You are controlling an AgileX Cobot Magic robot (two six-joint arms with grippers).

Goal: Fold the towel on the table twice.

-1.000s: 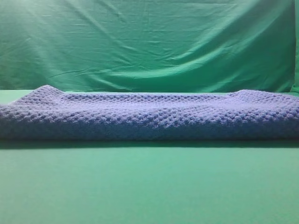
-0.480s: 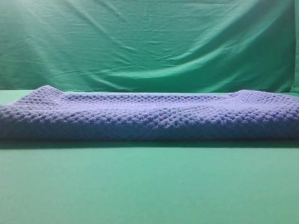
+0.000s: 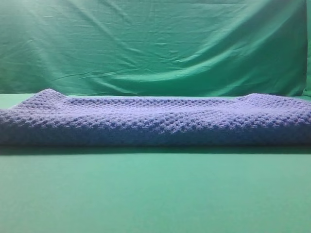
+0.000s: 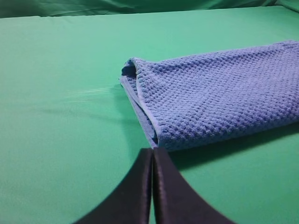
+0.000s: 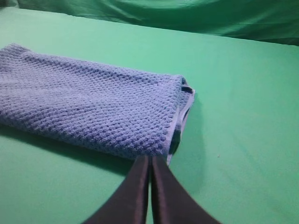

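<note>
Just one folded towel (image 3: pixel 155 121) on one table (image 3: pixel 155 194), two clenched empty pincers: left (image 4: pixel 152 150), right (image 5: pixel 150 157)

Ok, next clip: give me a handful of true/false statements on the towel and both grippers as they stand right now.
1. The towel lies on the table already folded over, with layered edges showing at its ends. True.
2. The left gripper is shut on a corner of the towel. False: its jaws are shut on nothing, just short of the towel's near corner.
3. The right gripper is shut and holds nothing. True.
4. The towel is bunched into a ball. False: it lies as a long flat band across the table.
5. Both grippers show in the exterior high view. False: only the towel, the table and the backdrop appear there.
</note>
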